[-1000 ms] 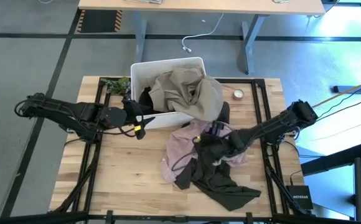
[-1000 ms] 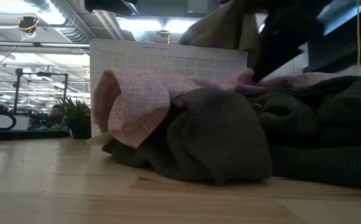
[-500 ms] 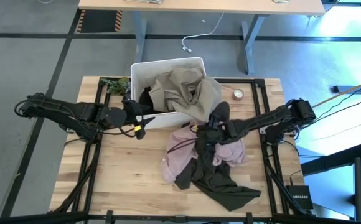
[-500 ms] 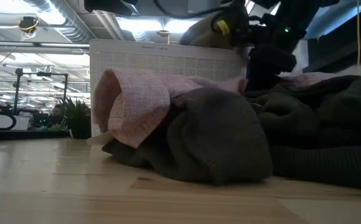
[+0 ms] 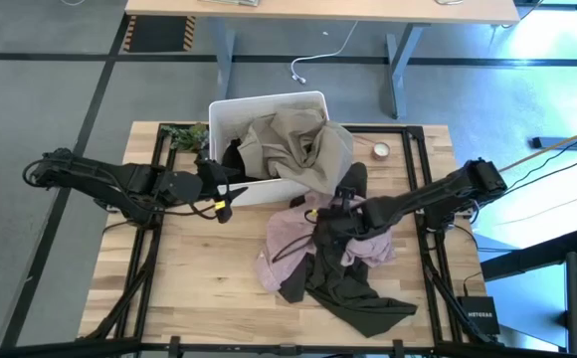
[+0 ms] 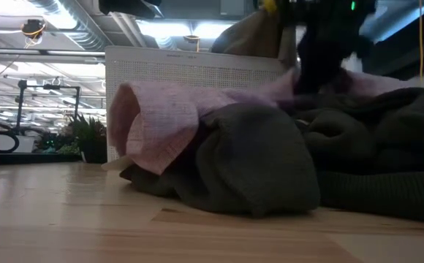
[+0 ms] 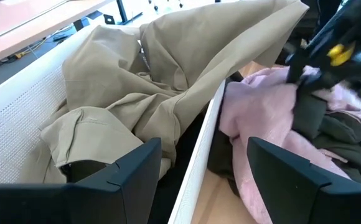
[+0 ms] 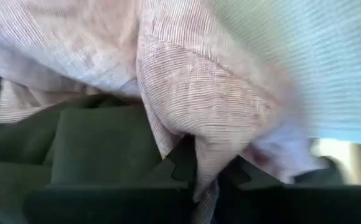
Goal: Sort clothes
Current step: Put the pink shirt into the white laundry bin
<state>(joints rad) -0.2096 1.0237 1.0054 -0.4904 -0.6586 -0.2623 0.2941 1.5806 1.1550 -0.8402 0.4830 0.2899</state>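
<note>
A white bin [image 5: 231, 111] stands at the table's far middle. A beige-tan garment [image 5: 303, 144] fills it and drapes over its near rim; a black garment [image 5: 232, 156] shows inside at the left. On the table in front, a dusty pink garment [image 5: 287, 241] lies partly under a dark olive-grey garment [image 5: 346, 288]. My right gripper [image 5: 326, 215] is down on this pile, shut on the pink garment [image 8: 187, 81]. My left gripper [image 5: 219, 195] waits open at the bin's near left corner, its fingers [image 7: 124, 168] holding nothing. My right gripper pinches a fold of the pink garment [image 8: 206, 163] between its two fingers [image 8: 182, 160]. It comes in from the table's right, slanting down. The fold lies at the pile's far part, near the bin. The rest of the garment lies slack on the table and under the olive-grey garment.
A small plant [image 5: 183, 135] stands left of the bin and a tape roll [image 5: 380, 151] right of it. A dark piece of cloth [image 5: 354, 179] lies against the bin's near right corner. Bare wood [image 5: 199, 278] lies at the near left.
My right gripper has shut on the pink garment by the bin. The pink cloth beneath it has risen a little into a peak. The rest of the pile has stayed put.
</note>
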